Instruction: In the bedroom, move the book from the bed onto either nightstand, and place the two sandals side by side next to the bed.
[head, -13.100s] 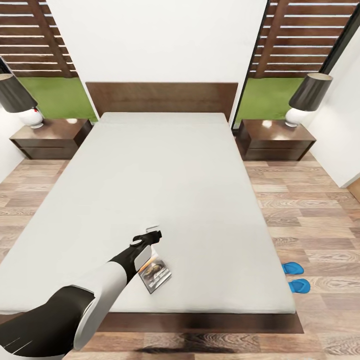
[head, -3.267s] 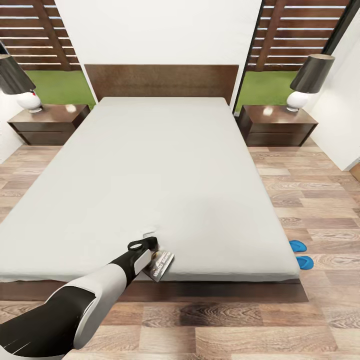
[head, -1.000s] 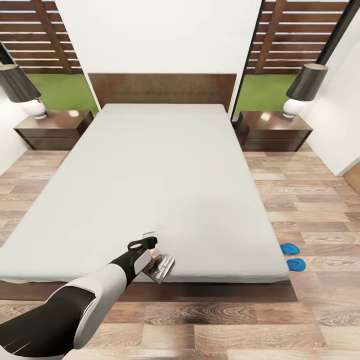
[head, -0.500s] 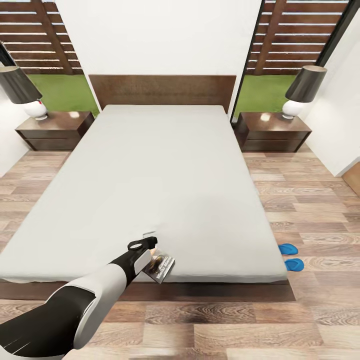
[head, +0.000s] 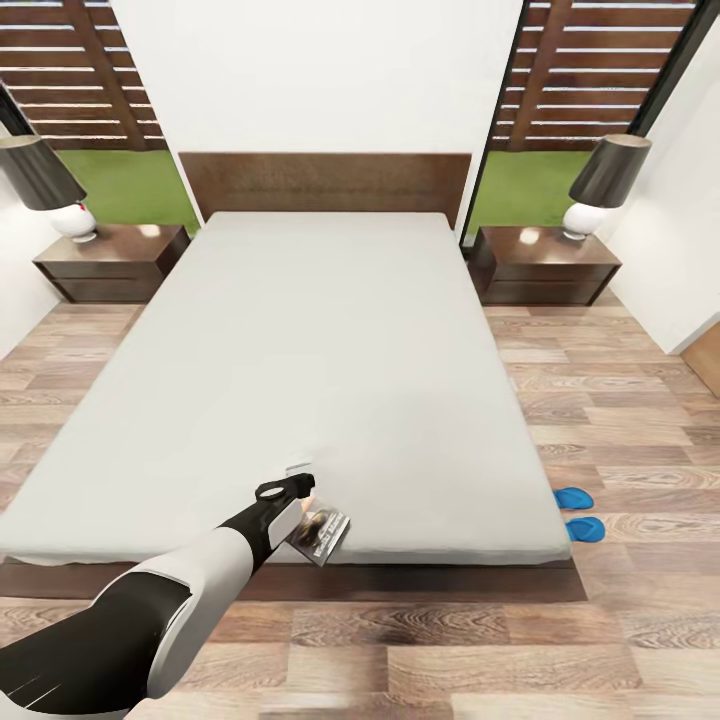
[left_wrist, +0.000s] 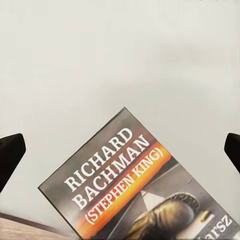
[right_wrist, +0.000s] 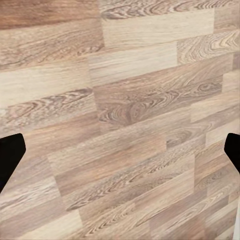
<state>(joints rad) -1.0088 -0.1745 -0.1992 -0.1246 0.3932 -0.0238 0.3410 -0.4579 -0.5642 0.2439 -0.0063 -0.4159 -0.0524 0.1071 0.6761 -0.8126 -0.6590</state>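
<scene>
- Head view: we look down the bed (head: 300, 350), its grey mattress running up to the dark headboard, with a nightstand (head: 110, 262) on the left and another nightstand (head: 543, 263) on the right, each carrying a lamp.
- Our left gripper (head: 298, 490) reaches over the foot edge of the mattress, and the book (head: 320, 533) sits right at that gripper, tilted, at the mattress's near edge. It is lying on the mattress.
- The two sandals (head: 579, 513) lie on the wood floor (head: 620, 400) just off the bed's right foot corner, one beside the other, near but apart.
- Left wrist view: the book (left_wrist: 140, 190) fills the lower part, cover up, over grey mattress. The dark fingertips (left_wrist: 10, 155) sit wide at both edges, clear of the cover; we do not have hold of the book.
- Right wrist view: wood planks (right_wrist: 120, 120) below us, fingertips (right_wrist: 10, 152) spread far apart, the claw released and holding nothing.
</scene>
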